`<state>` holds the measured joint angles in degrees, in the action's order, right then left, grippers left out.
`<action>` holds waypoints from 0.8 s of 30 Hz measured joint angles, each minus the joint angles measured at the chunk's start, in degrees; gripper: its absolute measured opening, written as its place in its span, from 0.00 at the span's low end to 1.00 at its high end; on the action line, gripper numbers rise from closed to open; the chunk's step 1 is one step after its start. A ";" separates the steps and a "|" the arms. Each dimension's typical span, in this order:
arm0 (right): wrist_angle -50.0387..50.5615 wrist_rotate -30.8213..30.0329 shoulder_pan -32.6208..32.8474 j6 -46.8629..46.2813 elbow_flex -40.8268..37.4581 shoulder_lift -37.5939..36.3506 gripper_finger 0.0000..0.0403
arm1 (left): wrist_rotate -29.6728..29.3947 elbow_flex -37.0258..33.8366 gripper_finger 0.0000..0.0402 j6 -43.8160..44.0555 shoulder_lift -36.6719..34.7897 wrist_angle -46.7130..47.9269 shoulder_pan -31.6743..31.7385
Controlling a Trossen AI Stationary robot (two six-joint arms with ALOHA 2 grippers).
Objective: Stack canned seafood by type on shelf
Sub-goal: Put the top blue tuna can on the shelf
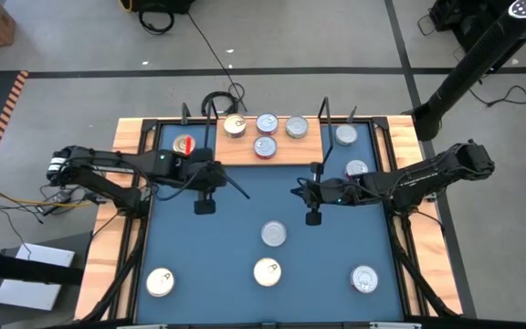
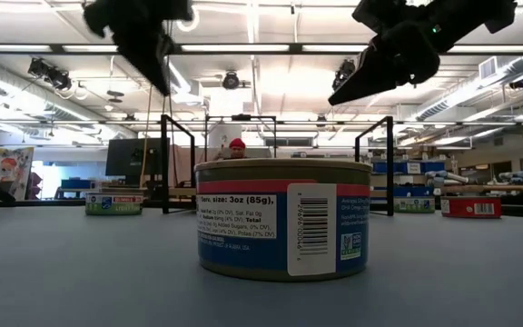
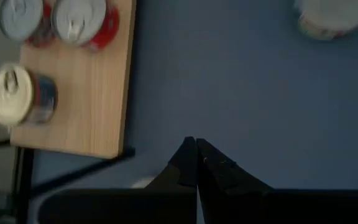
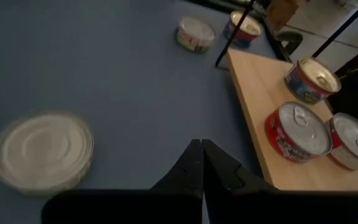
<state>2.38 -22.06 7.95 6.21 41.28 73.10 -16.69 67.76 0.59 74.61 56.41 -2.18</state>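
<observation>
Both our claws are closed and empty: the left claw [image 1: 215, 182] and the right claw [image 1: 294, 190] hover over the tabletop [image 1: 226, 238], just before the shelf [image 1: 272, 151] with four cans. The nearest loose can [image 1: 274, 234] lies below them; it looks rigid, smooth and slippery, so we should grip across its round wall.

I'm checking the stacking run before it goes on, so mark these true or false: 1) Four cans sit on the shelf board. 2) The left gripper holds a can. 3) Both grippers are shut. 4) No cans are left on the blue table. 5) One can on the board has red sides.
1) True: four cans sit on the shelf.
2) False: the left gripper is shut on nothing, above the table.
3) True: the right gripper is shut too, also empty.
4) False: several remain, such as the can at mid-table.
5) True: the red-sided can is at the board's near edge.
</observation>
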 joint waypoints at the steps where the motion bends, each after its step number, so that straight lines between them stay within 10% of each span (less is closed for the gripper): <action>1: -0.36 0.26 -0.25 -0.03 0.02 -0.02 0.02 | 0.03 -1.15 0.00 -0.02 -0.48 -0.14 0.43; 24: -0.13 2.33 -0.70 -2.26 -2.62 -0.02 0.02 | 4.34 -22.59 0.00 -5.61 -16.19 -0.73 20.87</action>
<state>2.26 -19.73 7.25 3.95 38.65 73.08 -12.35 45.17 -5.01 58.42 55.67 18.69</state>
